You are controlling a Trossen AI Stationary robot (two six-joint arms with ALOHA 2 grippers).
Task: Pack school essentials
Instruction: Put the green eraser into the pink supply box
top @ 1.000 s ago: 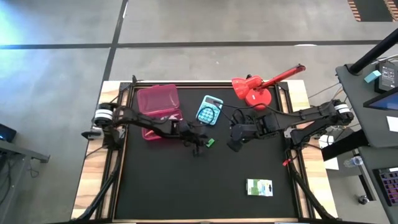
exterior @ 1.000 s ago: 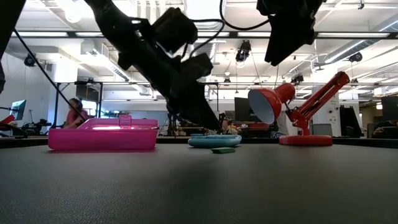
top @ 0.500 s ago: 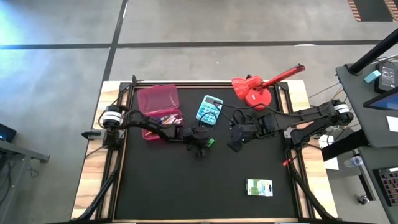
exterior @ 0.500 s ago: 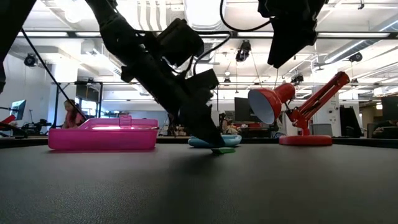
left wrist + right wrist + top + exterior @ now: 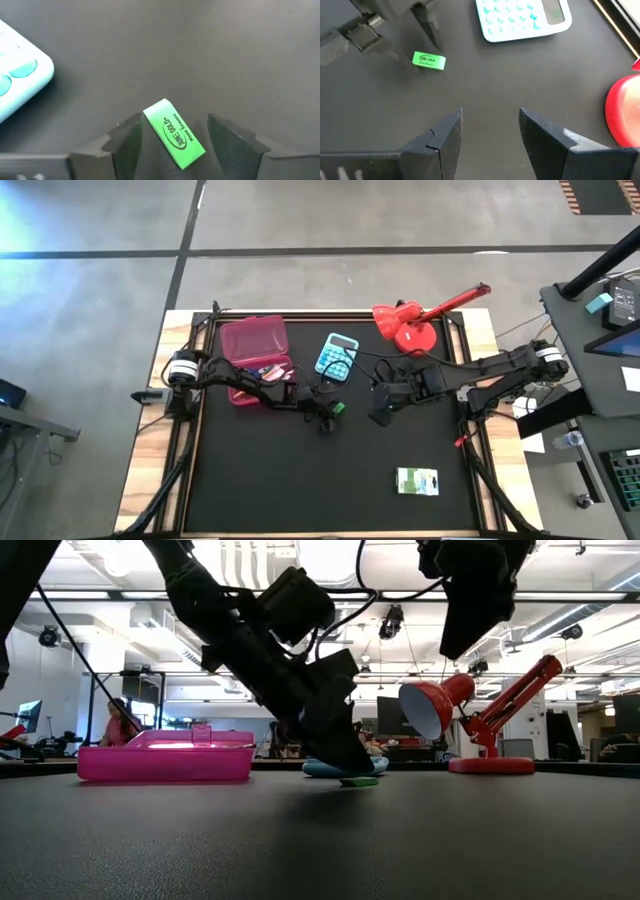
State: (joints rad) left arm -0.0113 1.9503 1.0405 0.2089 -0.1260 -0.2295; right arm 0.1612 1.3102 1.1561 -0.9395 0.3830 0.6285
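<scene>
One green eraser [image 5: 174,135] lay mid-worktop, clear mat around it, between the left claw's [image 5: 175,137] spread fingers, ungripped; the right claw [image 5: 490,127] gaped empty.

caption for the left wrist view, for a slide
Open left gripper straddling the green eraser on the black table.

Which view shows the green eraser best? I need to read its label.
The left wrist view: the green eraser fills the space between the open left gripper, print legible. The right wrist view shows it small; the high and low views show only a green speck.
</scene>
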